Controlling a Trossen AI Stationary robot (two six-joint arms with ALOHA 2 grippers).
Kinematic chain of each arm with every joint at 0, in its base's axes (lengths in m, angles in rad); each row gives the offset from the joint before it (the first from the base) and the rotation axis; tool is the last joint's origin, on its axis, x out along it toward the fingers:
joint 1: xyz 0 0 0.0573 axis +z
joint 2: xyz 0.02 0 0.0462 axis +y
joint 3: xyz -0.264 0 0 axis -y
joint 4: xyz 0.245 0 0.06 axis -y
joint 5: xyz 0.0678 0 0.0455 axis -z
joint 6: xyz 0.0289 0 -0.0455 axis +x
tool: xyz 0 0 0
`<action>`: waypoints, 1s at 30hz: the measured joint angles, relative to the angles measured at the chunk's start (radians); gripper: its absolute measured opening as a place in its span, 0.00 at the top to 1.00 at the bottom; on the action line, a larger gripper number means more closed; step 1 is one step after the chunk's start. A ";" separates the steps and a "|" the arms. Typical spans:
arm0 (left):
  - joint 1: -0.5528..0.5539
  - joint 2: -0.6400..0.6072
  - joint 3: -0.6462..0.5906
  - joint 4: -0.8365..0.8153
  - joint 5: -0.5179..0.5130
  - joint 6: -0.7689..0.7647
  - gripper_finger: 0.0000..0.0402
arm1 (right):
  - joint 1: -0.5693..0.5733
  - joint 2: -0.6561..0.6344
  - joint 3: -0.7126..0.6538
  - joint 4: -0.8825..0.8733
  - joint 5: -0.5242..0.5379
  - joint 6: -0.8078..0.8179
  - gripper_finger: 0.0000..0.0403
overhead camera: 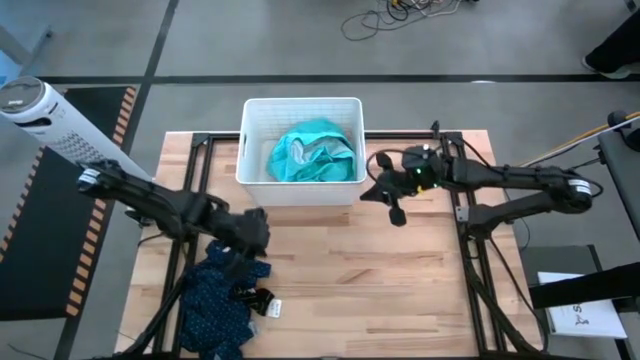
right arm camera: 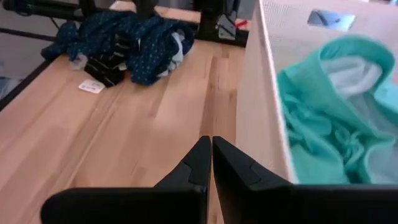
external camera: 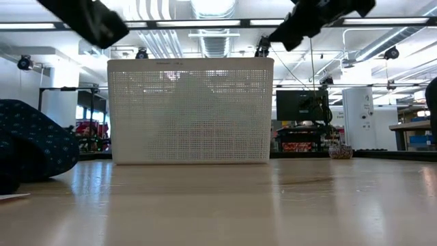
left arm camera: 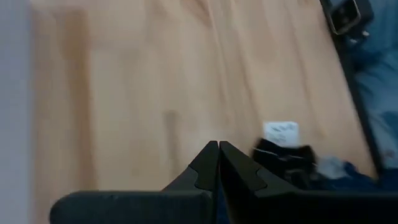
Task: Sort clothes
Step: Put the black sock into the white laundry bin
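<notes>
Light wood-plank table (overhead camera: 400, 290) on a black frame, grey floor around it, cables on the floor beyond the far edge. White perforated basket (overhead camera: 300, 150) at the table's far side holds the teal garment (overhead camera: 312, 152). Navy patterned garment (overhead camera: 215, 300) is heaped at the front-left corner. Left gripper (left arm camera: 218, 147) is above the pile's edge, fingers pressed together, empty. Right gripper (right arm camera: 211, 142) is just beside the basket's right wall, closed, empty. Low view: lab with ceiling lights and a monitor (external camera: 295, 104).
</notes>
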 joint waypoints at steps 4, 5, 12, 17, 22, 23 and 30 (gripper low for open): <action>-0.051 0.066 0.000 -0.002 0.085 -0.116 1.00 | 0.029 -0.040 -0.066 0.034 0.068 0.033 1.00; -0.065 0.083 0.000 -0.007 0.112 -0.146 1.00 | 0.033 -0.045 -0.079 0.041 0.078 0.039 1.00; -0.159 0.190 0.000 -0.034 0.251 -0.304 1.00 | 0.063 -0.044 -0.114 0.057 0.090 0.055 1.00; -0.192 0.247 0.000 -0.035 0.251 -0.360 1.00 | 0.080 -0.034 -0.116 0.069 0.089 0.055 1.00; -0.194 0.298 0.000 -0.037 0.252 -0.430 0.97 | 0.079 -0.020 -0.115 0.074 0.091 0.046 1.00; -0.194 0.308 0.000 -0.038 0.252 -0.435 0.96 | 0.079 -0.013 -0.116 0.069 0.090 0.046 1.00; -0.194 0.359 0.000 -0.032 0.330 -0.482 0.77 | 0.079 0.027 -0.116 0.072 0.090 0.043 1.00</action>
